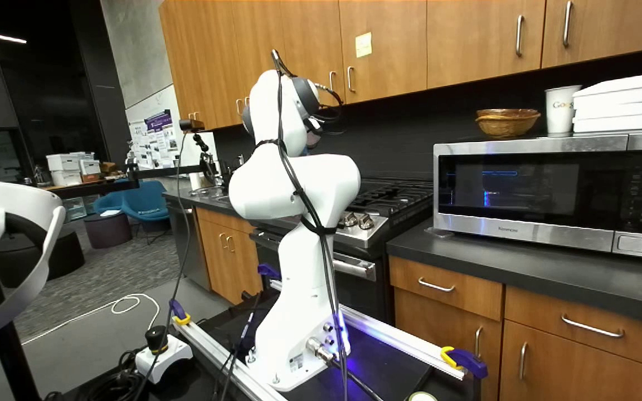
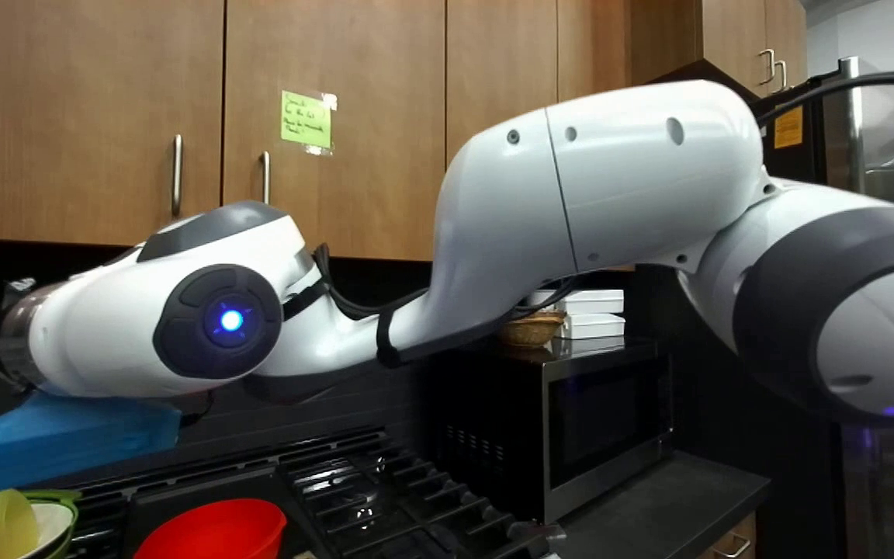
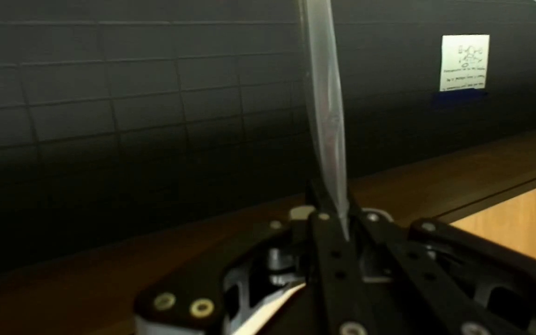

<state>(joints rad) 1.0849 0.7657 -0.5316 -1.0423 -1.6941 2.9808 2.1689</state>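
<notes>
In the wrist view I see the fingers [image 3: 327,246] clenched on a translucent strip [image 3: 331,121]: one end lies pinched between them, and the rest runs out beyond their tips on the far side; what the strip is part of, I cannot tell. Farther off lies a dark tiled wall [image 3: 147,88], with a white sheet [image 3: 464,63] to the right in that view, its small drawing visible to me, its lines of writing too blurred to read. In an exterior view, the wrist [image 2: 105,334] points left, the fingers hidden past the edge; lower down, a red bowl [image 2: 218,532] sits to the right of a yellow-green cup [image 2: 1,520]. Writing: I read "Kenmore" on the microwave [image 1: 521,189] and "Goog" on the white cup [image 1: 560,118] atop it, the word's end turned away. The note [image 2: 306,120] on the cupboard [image 2: 373,70], present in both exterior views, bears handwriting that I cannot read with certainty.
</notes>
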